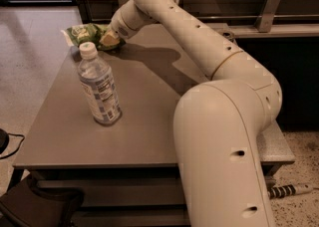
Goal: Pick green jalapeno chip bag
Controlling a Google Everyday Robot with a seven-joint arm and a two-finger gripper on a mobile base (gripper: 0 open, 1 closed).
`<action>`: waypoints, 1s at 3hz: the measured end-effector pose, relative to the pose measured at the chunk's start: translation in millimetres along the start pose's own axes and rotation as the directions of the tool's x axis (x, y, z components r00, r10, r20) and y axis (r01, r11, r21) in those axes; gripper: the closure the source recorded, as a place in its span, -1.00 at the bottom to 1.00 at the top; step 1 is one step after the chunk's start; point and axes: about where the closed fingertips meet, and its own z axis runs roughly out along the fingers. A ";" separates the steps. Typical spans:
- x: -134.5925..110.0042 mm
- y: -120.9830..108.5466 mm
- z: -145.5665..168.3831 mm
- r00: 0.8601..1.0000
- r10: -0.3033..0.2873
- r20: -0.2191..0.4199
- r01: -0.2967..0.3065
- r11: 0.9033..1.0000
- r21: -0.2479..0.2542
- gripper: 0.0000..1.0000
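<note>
The green jalapeno chip bag (83,33) lies at the far left corner of the grey table (149,116), bright green with pale patches. My gripper (109,41) is at the end of the long white arm, down on the right end of the bag and touching it. A clear plastic bottle (98,85) with a white cap stands upright on the table, nearer the camera than the bag and apart from the gripper.
The arm's large white base segment (224,141) fills the right foreground. A wooden wall with metal brackets (269,7) runs behind the table. The tiled floor (30,47) lies to the left. A dark object (40,206) sits at the lower left below the table.
</note>
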 end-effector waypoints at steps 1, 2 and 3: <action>-0.1 0.1 0.1 1.000 0.000 0.000 0.000 1.000 0.000 1.00; -0.1 0.1 0.1 1.000 0.000 0.000 0.000 1.000 0.000 1.00; -0.2 0.1 0.1 1.000 0.000 0.000 0.000 1.000 0.000 1.00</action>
